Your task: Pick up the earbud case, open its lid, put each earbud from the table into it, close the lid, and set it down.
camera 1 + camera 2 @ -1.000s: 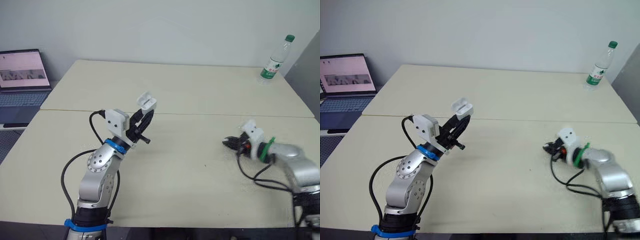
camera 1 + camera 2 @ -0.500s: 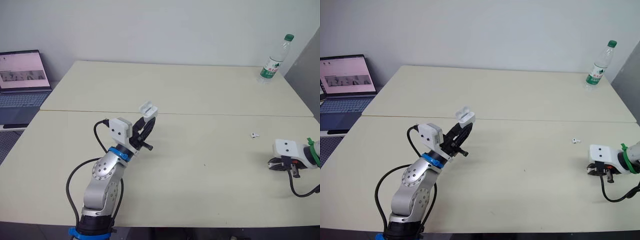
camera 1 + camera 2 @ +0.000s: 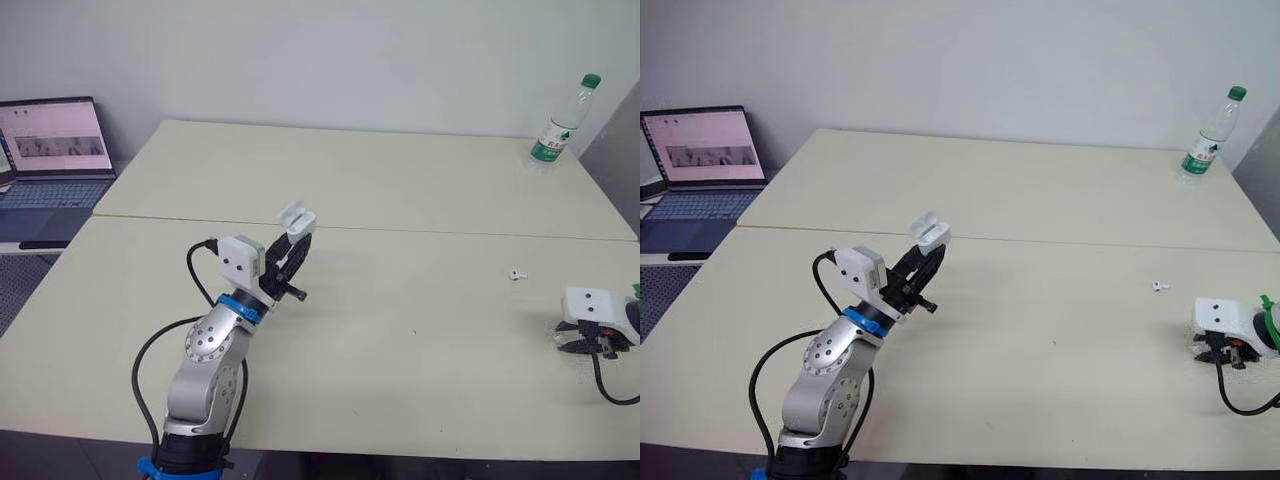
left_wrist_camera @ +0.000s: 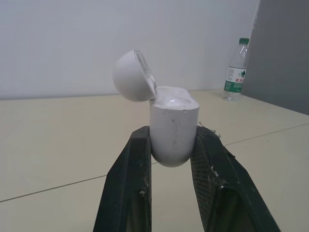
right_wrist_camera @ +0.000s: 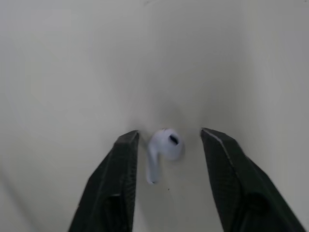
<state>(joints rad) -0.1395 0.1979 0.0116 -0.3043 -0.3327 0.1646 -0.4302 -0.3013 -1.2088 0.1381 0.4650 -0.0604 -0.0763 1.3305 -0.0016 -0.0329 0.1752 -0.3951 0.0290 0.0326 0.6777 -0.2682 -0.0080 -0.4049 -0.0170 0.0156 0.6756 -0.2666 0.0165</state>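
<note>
White earbud [image 3: 516,272], tiny, barely discernible

Open laptop [image 3: 55,145] far left; bottle [image 3: 565,123] (green cap) far right.

The left arm [image 3: 208,350] is showing rounded silver-grey shells, blue rings [image 3: 238,301], a looping black cable [image 3: 150,345] and a white block [image 3: 244,258] behind the left hand [image 3: 293,243] with its two black fingers [image 4: 125,183], while the right hand [image 3: 570,345] is wearing a white housing [image 3: 1220,318], a green band [image 3: 1266,302] and a black lead [image 3: 1240,400].

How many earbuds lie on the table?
2. One earbud lies alone on the table; the other earbud lies between the open jaws of the right gripper. More may hide inside the case.
</note>
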